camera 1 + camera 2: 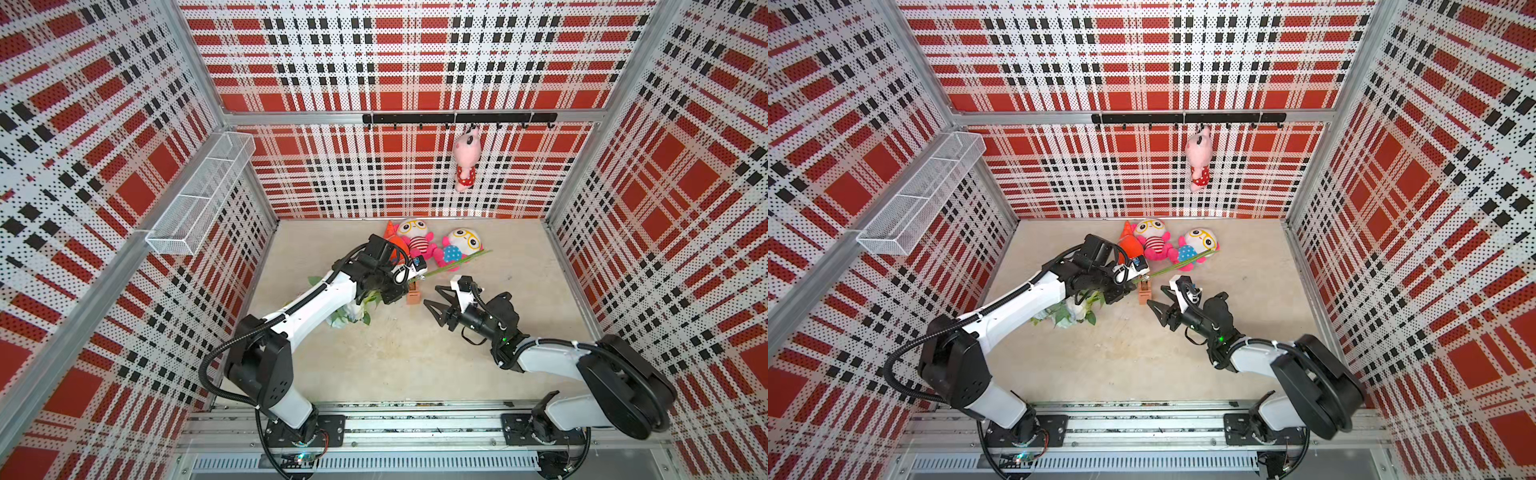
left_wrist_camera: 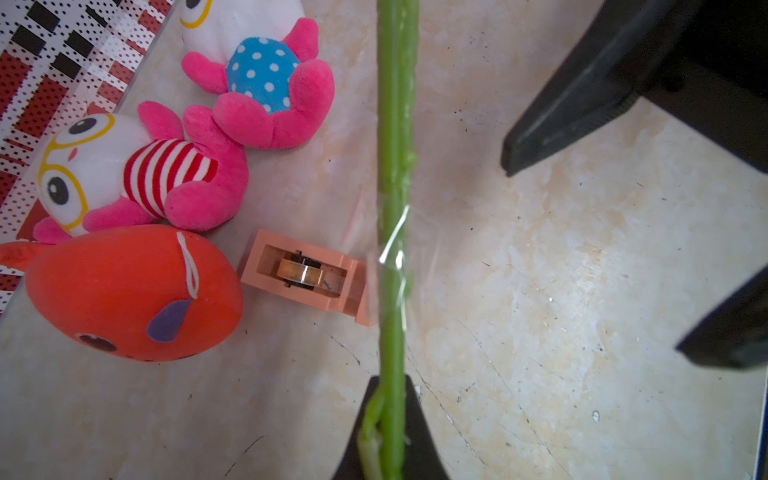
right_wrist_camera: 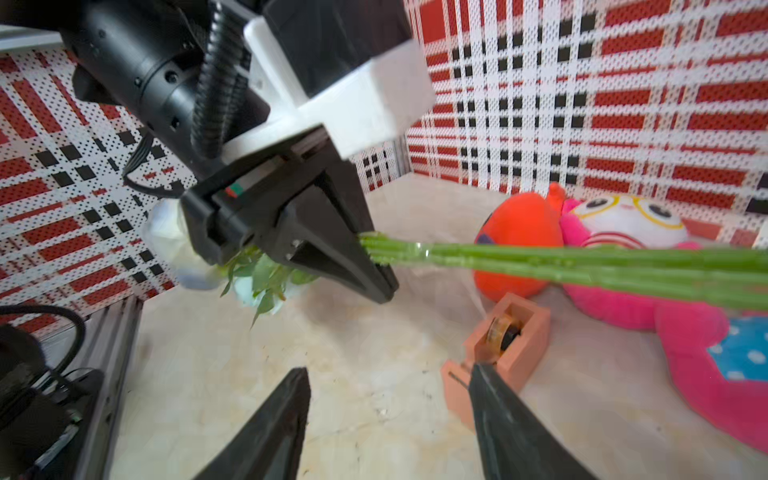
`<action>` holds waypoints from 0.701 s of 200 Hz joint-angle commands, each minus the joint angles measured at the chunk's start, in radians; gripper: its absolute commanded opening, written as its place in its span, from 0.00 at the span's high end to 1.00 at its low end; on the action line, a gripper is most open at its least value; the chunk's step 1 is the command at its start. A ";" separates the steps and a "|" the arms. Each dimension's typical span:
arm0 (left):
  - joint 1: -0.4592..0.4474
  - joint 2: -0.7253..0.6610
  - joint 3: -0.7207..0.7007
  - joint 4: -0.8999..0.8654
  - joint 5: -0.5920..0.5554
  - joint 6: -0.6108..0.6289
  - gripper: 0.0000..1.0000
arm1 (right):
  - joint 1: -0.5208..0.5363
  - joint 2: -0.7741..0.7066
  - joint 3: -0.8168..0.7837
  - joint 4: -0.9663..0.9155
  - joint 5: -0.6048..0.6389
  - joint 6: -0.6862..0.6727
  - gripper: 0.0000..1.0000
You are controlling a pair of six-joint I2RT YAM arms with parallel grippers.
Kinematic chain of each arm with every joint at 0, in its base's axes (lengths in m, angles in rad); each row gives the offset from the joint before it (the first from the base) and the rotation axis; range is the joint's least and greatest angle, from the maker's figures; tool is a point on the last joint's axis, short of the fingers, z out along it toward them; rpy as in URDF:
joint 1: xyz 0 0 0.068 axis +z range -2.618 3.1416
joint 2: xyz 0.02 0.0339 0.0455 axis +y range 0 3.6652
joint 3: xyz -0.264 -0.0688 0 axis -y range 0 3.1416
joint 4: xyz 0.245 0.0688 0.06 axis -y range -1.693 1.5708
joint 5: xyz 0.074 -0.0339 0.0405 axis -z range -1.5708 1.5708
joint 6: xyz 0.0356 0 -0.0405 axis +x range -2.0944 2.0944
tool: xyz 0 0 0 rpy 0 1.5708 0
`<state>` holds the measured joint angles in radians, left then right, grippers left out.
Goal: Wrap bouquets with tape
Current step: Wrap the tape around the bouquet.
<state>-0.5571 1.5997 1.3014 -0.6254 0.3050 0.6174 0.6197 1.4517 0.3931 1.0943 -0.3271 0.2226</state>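
The bouquets are one bunch. Its white flowers and leaves (image 1: 349, 311) lie under my left arm, and its long green stems (image 1: 461, 262) (image 2: 392, 166) point toward the plush toys. My left gripper (image 1: 419, 276) (image 2: 390, 384) (image 3: 374, 266) is shut on the stems and holds them above the floor. Clear tape (image 2: 395, 253) is wound around the stems just past the jaws. The tape, a peach dispenser (image 1: 413, 296) (image 2: 303, 274) (image 3: 511, 336), stands on the floor below the stems. My right gripper (image 1: 430, 296) (image 3: 390, 368) is open and empty, with one finger beside the dispenser's cutter end.
An orange plush fish (image 2: 133, 291), a pink striped plush (image 1: 415, 241) and a blue-dotted plush (image 1: 457, 247) lie near the back wall, behind the dispenser. Another pink plush (image 1: 466, 160) hangs from the hook rail (image 1: 415, 118). A wire basket (image 1: 199, 195) is mounted on the left wall.
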 commanded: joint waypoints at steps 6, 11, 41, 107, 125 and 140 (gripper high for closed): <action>-0.006 -0.042 0.048 -0.022 0.018 -0.004 1.00 | 0.005 0.096 -0.013 0.353 0.057 -0.056 0.34; -0.006 -0.043 0.049 -0.021 0.019 -0.003 1.00 | 0.006 0.111 -0.005 0.354 0.056 -0.059 0.34; -0.007 -0.052 0.050 -0.023 0.020 0.000 1.00 | 0.005 0.185 0.043 0.335 0.047 -0.096 0.34; -0.009 -0.062 0.049 -0.022 0.045 0.011 1.00 | 0.000 0.300 0.150 0.297 0.016 -0.110 0.48; -0.007 -0.064 0.047 -0.023 0.043 0.013 1.00 | -0.002 0.318 0.172 0.267 0.007 -0.111 0.54; -0.007 -0.064 0.048 -0.023 0.047 0.015 1.00 | -0.002 0.326 0.181 0.260 -0.002 -0.109 0.64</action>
<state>-0.5602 1.5677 1.3174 -0.6380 0.3244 0.6128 0.6197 1.7576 0.5541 1.3491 -0.3069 0.1253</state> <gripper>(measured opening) 0.078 0.426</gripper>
